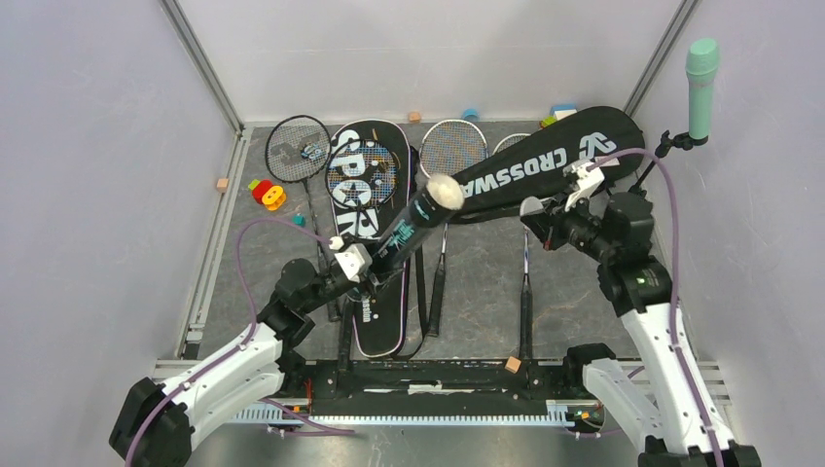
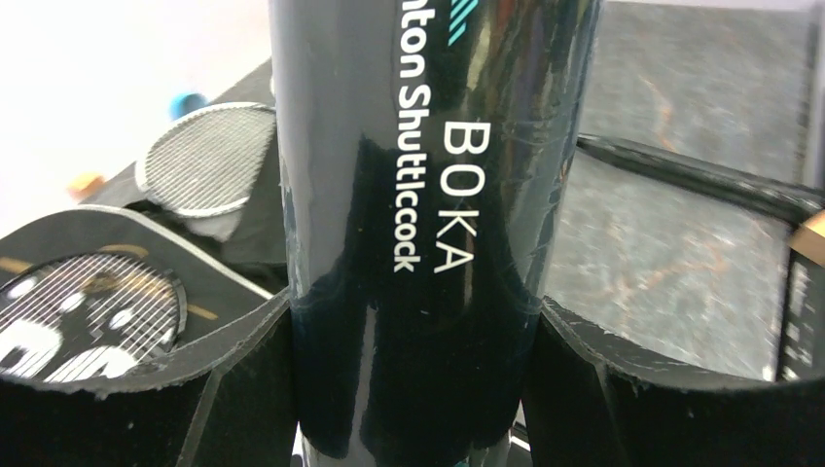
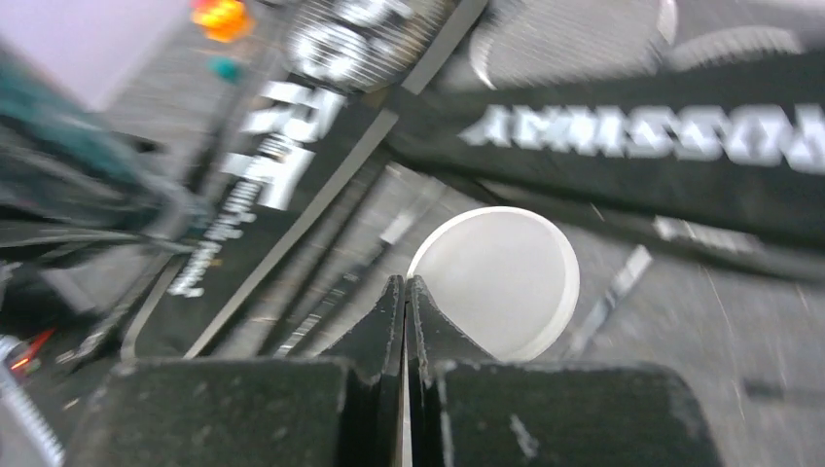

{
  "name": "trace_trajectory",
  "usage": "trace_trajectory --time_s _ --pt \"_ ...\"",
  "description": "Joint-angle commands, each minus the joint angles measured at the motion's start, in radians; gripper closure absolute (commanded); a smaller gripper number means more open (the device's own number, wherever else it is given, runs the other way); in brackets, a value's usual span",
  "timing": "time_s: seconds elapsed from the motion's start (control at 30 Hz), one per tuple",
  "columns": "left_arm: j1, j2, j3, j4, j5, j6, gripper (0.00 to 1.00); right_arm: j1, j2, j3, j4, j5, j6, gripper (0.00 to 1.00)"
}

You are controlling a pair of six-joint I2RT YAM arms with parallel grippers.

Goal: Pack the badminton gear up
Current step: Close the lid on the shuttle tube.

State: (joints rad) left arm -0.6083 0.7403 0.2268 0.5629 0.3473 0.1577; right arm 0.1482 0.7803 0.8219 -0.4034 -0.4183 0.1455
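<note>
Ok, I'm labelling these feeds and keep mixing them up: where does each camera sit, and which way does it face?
Top external: above and behind the bases, looking down on the table; both arms show, with the left tool and right tool.
Left wrist: on that wrist, looking along its fingers at the black tube they clamp.
Right wrist: on that wrist, looking down past its own shut tool at a white disc.
Shared: top and right wrist views both show the CROSSWAY bag.

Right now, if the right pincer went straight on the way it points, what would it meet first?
Not the white round disc, which is already held in the right pincer's shut tips; what they would meet first is unclear.
</note>
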Motion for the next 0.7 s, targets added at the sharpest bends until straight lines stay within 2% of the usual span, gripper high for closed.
trace_trajectory --time_s 0.0,0.13,0.33,0.67 --pt "-0.002 -0.008 0.080 -0.084 0.250 0.106 0.85 0.008 -0.056 0.132 0.069 -0.490 0.011 1.00" --pt "-0.001 -0.001 0.078 -0.105 0.291 0.141 0.84 0.009 -0.143 0.081 0.333 -0.668 0.192 1.00" --pt "-0.001 0.004 0.111 -0.215 0.352 0.200 0.83 0.010 -0.177 0.079 0.445 -0.779 0.312 1.00" --pt "-0.002 0.005 0.112 -0.218 0.364 0.199 0.83 0.010 -0.201 0.085 0.580 -0.783 0.459 1.00"
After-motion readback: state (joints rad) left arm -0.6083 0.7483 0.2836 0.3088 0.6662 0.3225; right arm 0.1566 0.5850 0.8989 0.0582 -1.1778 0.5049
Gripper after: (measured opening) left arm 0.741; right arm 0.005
